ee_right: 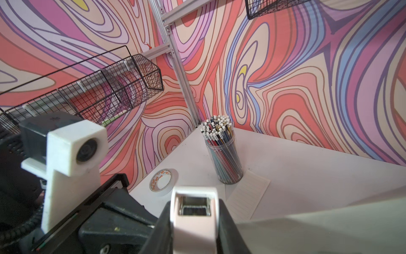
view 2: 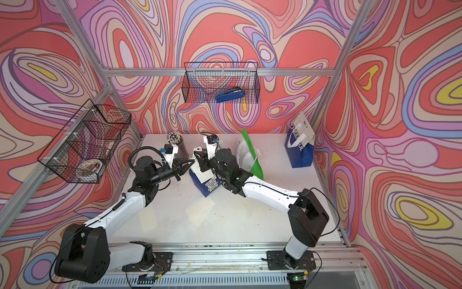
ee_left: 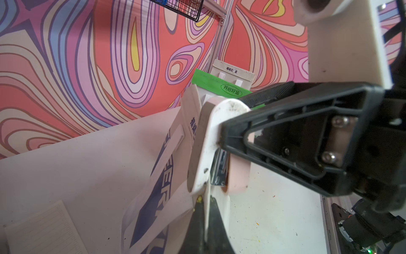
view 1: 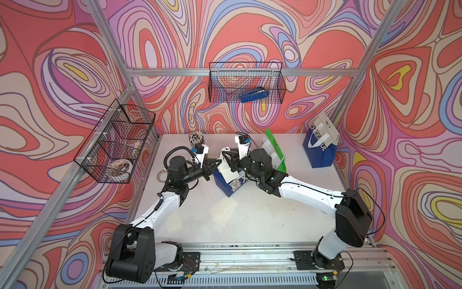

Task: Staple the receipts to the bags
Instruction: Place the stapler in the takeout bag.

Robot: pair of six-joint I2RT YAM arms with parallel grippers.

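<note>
So, we're on the actual stapling bit, on the middle bag. My right tool (ee_right: 194, 233) is clamped partway closed on the white-and-pink stapler (ee_right: 194, 198). In both top views it's nosed in at the top rim of the blue-white bag with the Chinese characters (view 1: 231, 186), which stands mid-worktop (view 1: 275, 212). A receipt (view 1: 225, 172) lies against that bag's face near the rim. My left tool (view 1: 218, 164) is fully closed right at the same rim. It looks like it's pinching paper there, but I can't tell whether that's slip, bag or both. The green-white bag (view 1: 275, 150) and the CHEERFUL bag (view 1: 321, 150) stand further back, and spare receipts (view 1: 223, 209) lie flat out front. Next, I reckon: get the stapler mouth over both layers, then squeeze harder with the right, left steadying the paper. Can't confirm yet that the mouth straddles the edge.
</note>
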